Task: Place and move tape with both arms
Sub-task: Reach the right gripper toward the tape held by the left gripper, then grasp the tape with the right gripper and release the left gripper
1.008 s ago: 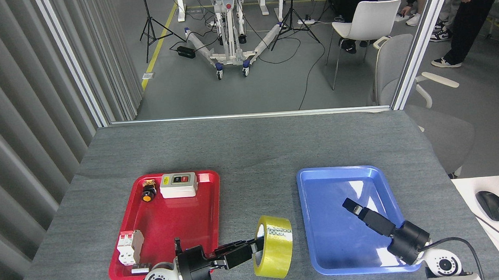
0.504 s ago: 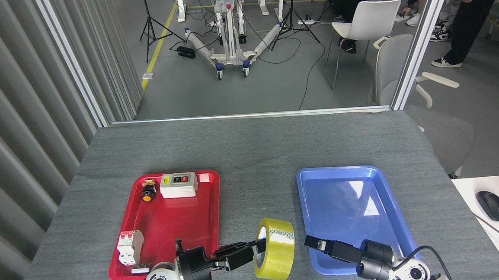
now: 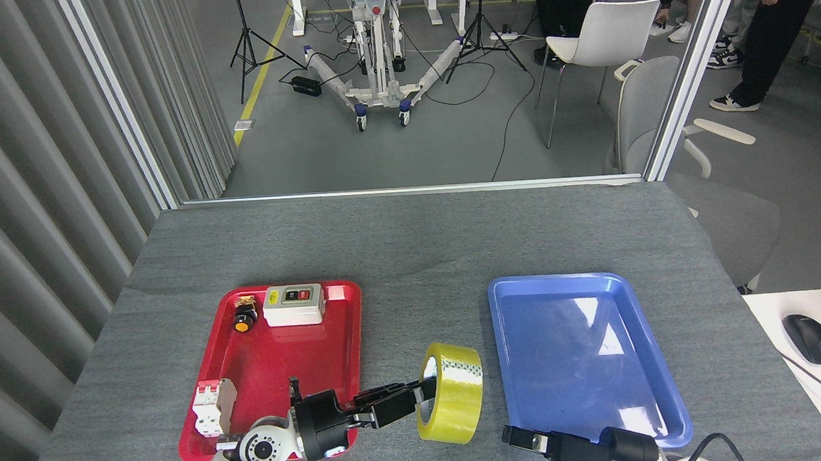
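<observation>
Left gripper clamps the rim of the tape, roll upright between red tray and blue tray. Right gripper, state unclear, just right of roll. Advice: keep roll steady, approach slowly for handover.

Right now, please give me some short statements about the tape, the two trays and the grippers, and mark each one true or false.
1. The tape lies flat inside the blue tray. False: it stands on edge, between the two trays, held by the left gripper.
2. The left gripper grips the tape's rim. True.
3. The blue tray holds nothing. True.
4. The red tray holds nothing. False: it holds a switch box, a push button and a circuit breaker.
5. The right gripper holds the tape. False: it is low, near the blue tray's front corner, apart from the tape.
</observation>
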`<state>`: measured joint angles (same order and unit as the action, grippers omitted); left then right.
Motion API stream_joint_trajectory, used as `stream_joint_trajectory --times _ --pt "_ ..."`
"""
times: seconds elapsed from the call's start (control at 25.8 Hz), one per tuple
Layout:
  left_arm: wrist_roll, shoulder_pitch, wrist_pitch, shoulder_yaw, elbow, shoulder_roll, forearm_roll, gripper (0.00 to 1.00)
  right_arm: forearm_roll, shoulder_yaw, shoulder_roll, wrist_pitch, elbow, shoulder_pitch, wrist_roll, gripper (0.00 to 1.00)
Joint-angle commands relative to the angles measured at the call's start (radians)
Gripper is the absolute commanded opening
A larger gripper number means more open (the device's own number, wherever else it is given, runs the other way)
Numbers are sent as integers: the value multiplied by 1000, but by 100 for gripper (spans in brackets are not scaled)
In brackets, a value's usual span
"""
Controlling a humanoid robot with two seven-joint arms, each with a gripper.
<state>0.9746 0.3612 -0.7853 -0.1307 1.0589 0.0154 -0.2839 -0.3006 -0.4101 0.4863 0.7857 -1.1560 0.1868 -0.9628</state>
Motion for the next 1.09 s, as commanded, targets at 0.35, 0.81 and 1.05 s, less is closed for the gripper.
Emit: stream_joint_trajectory --times 0.35,0.81,1.05 --pt "-1 2 0 2 -4 -2 0 0 52 -12 -17 0 -97 46 -1 100" --pt "-1 12 0 2 -25 -5 0 0 126 2 -133 0 -68 120 1 86" --pt "-1 22 0 2 -33 -5 -1 0 127 2 -146 0 -68 120 1 79"
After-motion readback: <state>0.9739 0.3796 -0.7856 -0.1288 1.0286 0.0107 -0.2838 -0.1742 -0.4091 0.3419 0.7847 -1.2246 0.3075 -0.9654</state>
